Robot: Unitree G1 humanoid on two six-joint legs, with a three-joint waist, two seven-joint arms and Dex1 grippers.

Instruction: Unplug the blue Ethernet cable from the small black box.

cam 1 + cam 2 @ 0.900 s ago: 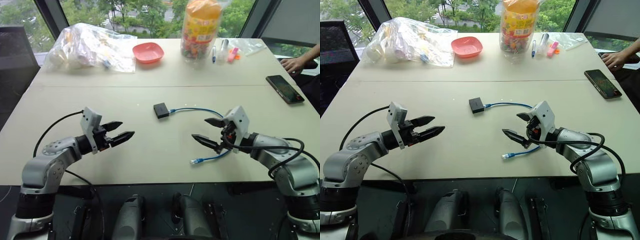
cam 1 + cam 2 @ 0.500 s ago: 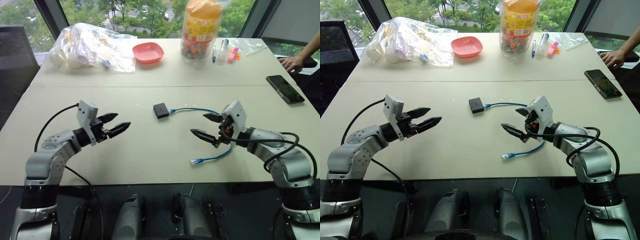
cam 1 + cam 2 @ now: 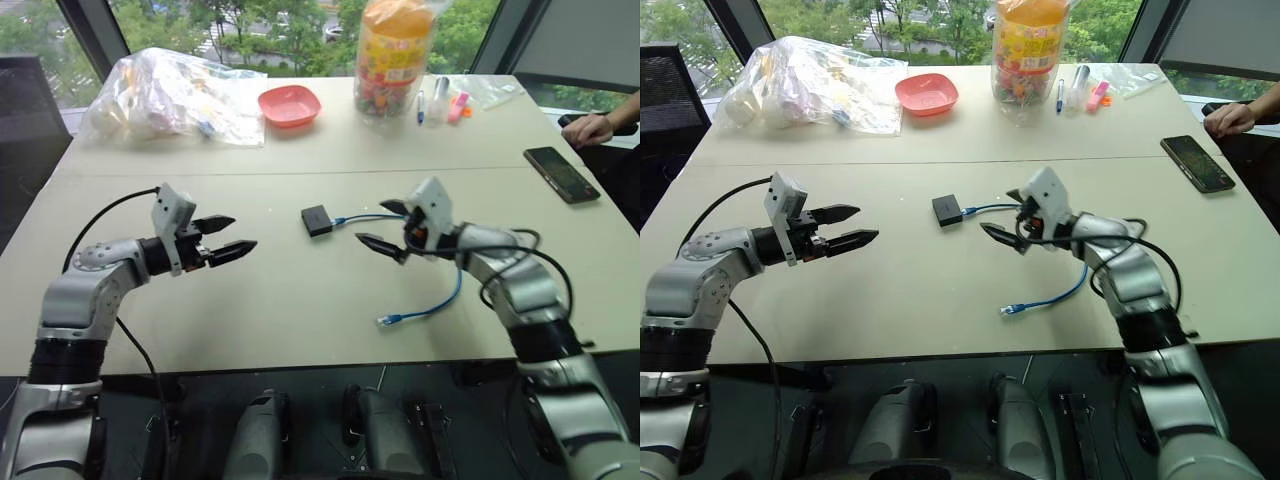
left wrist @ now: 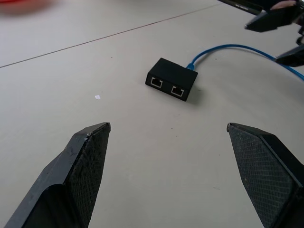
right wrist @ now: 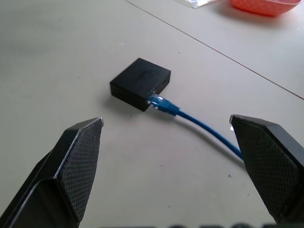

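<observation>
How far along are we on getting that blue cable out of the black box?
Nothing is done yet: the blue Ethernet cable is plugged into the small black box on the table. In hand: the right gripper hangs open above the cable near the box, and the left gripper hangs open on the box's other side, neither touching. Left: grip the plug, steady the box, pull it free.

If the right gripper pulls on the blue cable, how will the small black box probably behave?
The small black box looks flat and light and lies loose on the table, so it will probably slide along rather than stay put. The blue Ethernet cable lies in a slack curve, so it is likely floppy and will straighten first.
</observation>
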